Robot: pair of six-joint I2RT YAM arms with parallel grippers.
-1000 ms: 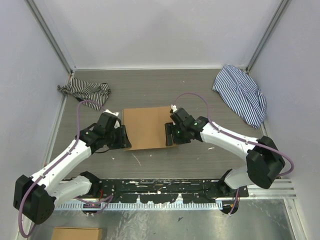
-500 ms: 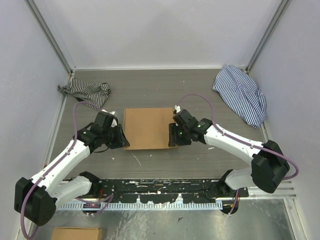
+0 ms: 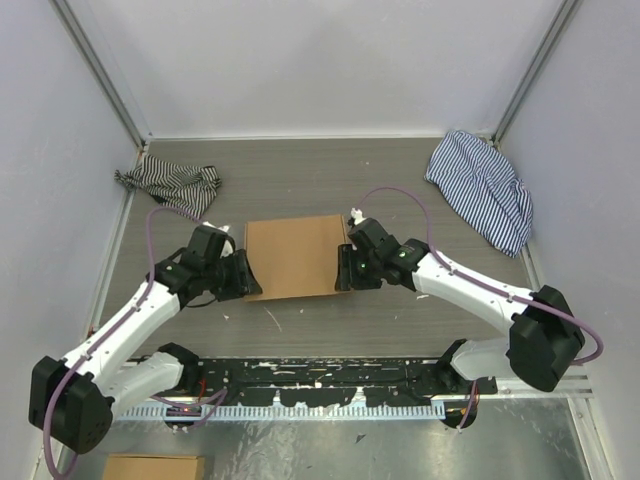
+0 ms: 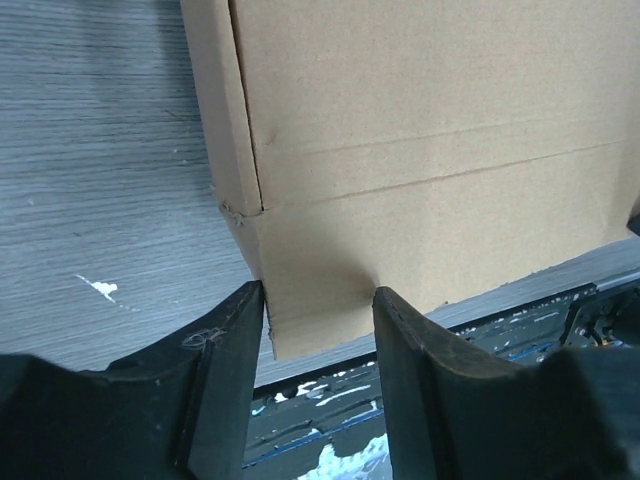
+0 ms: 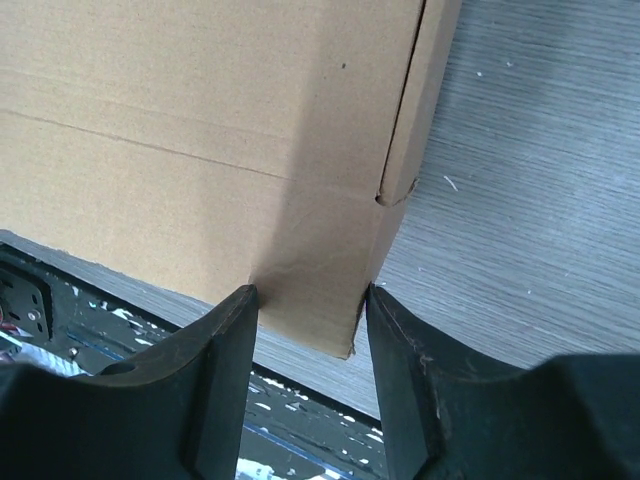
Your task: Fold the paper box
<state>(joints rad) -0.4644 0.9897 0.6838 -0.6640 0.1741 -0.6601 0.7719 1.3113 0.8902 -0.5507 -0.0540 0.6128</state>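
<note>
Both our grippers now pinch the near corners of the paper box.

The paper box [image 3: 293, 258] lies mid-table, its top panel closed flat. Over the last second our right gripper [image 3: 343, 270] stayed nearly still and our left gripper [image 3: 247, 277] edged toward 3, and the box shifted slightly to 12. Each gripper is narrowed onto a near corner of the front flap [image 4: 320, 300], so we judge the final tuck is being set. Striped cloths [image 3: 482, 187] rest at 1 and 10 o'clock.

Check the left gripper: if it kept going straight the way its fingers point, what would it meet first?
The paper box. The left gripper already straddles the box's near corner flap, so pushing on would likely seat the cardboard deeper between its fingers. Contact itself is unclear.
</note>
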